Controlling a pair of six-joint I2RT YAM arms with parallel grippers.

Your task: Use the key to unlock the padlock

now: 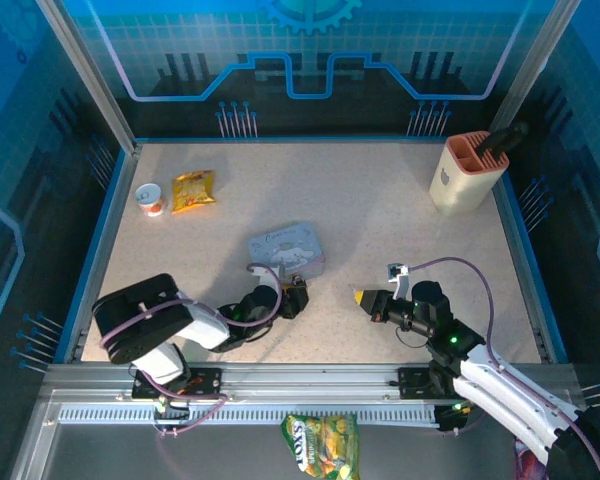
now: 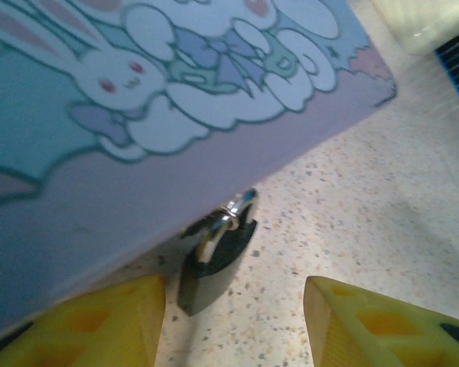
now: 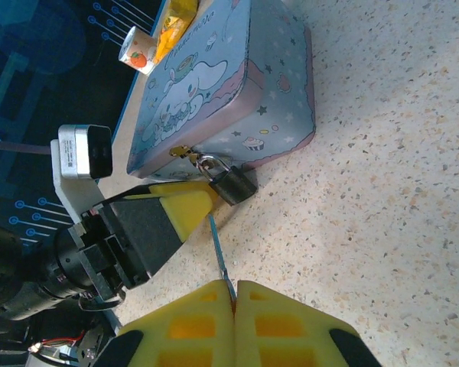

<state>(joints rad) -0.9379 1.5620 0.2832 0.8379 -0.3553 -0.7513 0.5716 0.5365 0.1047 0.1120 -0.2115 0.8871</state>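
The padlock [image 2: 214,260] is small and dark with a silvery shackle. It hangs from the clasp of the grey-blue bunny tin [image 2: 176,99] and rests on the tabletop. My left gripper [image 2: 233,325] is open, one yellow finger on each side just below the lock, neither touching it. In the right wrist view the padlock [image 3: 233,183] lies against the tin [image 3: 222,92]. My right gripper [image 3: 236,287] is shut on the key [image 3: 220,248], whose thin blade points up towards the lock and stops short beside the left gripper's finger [image 3: 185,208]. Seen from the top, the left gripper [image 1: 292,296] and right gripper [image 1: 362,297] face each other in front of the tin [image 1: 285,250].
A small cup [image 1: 150,199] and a yellow snack bag [image 1: 193,190] lie at the back left. A beige holder [image 1: 467,172] stands at the back right. Another snack packet [image 1: 322,445] lies below the table's near rail. Open tabletop lies right of the tin.
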